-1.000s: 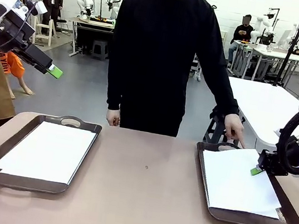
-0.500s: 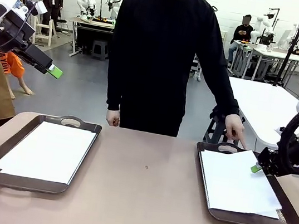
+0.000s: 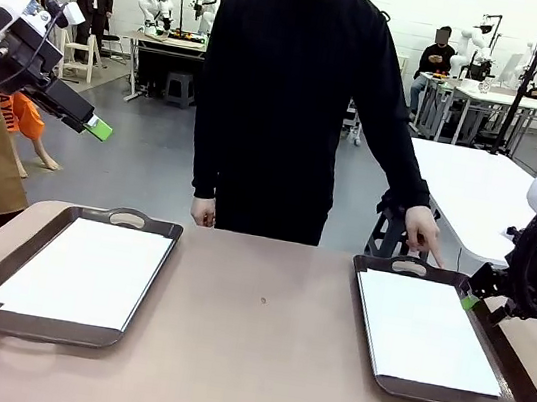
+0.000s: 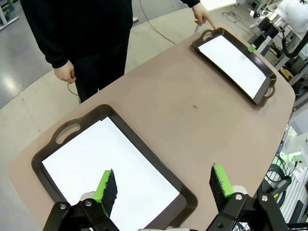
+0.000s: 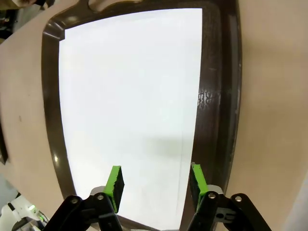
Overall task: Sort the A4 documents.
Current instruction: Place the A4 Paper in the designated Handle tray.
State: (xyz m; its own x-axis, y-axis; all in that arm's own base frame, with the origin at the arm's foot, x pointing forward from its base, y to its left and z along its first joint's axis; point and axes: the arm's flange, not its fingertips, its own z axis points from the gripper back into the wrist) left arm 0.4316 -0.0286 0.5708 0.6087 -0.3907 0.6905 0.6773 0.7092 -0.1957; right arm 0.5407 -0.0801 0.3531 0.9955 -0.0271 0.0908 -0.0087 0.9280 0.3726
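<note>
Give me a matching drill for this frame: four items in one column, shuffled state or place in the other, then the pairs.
Items
1. left gripper
2. right gripper
3. person's pointing hand
4. A4 sheet in the left tray

States or places
A. flat, square inside its tray's rim
B. at the right tray's far handle
C. open, raised high off the table
D. open, over the right tray's right-hand edge, holding nothing

Pairs: 1-C, 2-D, 3-B, 4-A
</note>
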